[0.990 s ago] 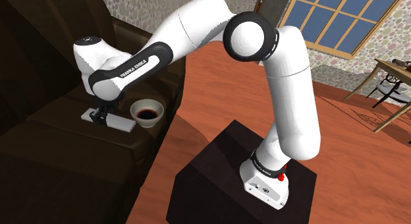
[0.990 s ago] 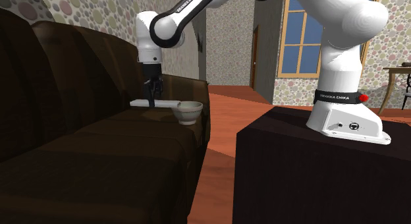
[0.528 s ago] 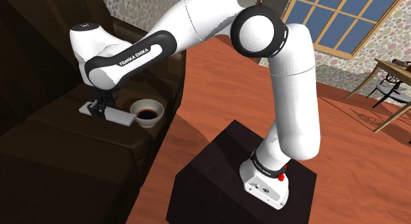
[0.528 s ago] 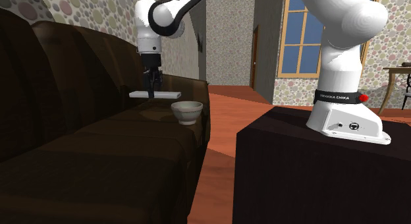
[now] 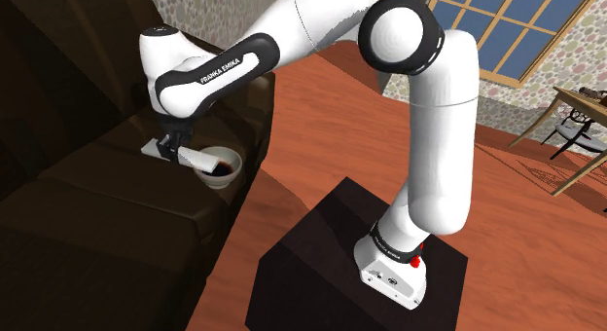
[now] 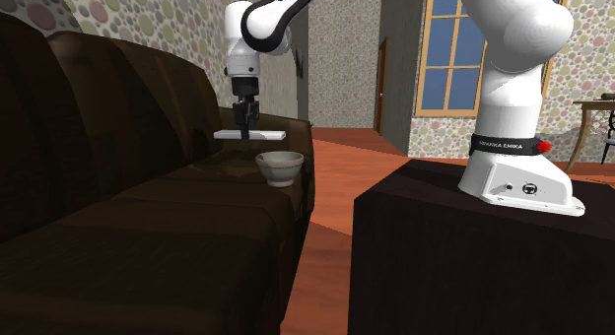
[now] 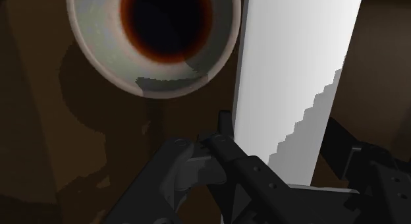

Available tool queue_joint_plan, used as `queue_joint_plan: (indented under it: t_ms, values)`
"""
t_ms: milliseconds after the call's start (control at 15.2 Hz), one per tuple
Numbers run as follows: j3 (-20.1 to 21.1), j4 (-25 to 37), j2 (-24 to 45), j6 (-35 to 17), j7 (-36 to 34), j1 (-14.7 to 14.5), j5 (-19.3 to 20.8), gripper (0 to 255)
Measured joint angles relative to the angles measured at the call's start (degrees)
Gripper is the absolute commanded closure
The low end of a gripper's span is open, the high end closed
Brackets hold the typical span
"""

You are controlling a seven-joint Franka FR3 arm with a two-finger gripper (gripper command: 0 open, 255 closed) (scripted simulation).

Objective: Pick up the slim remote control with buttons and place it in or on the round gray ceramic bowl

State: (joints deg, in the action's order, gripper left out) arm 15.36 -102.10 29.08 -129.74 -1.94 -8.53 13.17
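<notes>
Above the seat of the dark brown sofa [image 6: 148, 215], the black gripper [image 6: 243, 128] carries the remote control [image 6: 249, 134] — a plain white slab, held level, clamped between both fingers [image 7: 227, 147] near its middle and clear of the cushion. The round bowl [image 5: 224, 179] stands on the seat below and slightly to one side. In the shoulder view the remote's nearer end overlaps the bowl's rim. The wrist view shows the dark-centred hollow beside the remote, not beneath the hand.

Step in hand, by judgement: transport — pickup complete, placement not yet done. The next move calls for a short sideways shift to centre the remote over the bowl, then lowering and release. The remote appears longer than the bowl is wide, so expect it to rest across the rim.
</notes>
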Motion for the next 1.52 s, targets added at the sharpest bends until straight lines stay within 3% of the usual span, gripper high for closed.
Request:
queue_joint_plan:
  t_ms: [594, 1518]
  values:
    - [-1.7, -10.0, -6.5, -4.5, 11.2, 9.5, -2.3, 255]
    - [-3.6, -10.8, 0.5, -12.1, 9.9, 8.9, 0.4, 255]
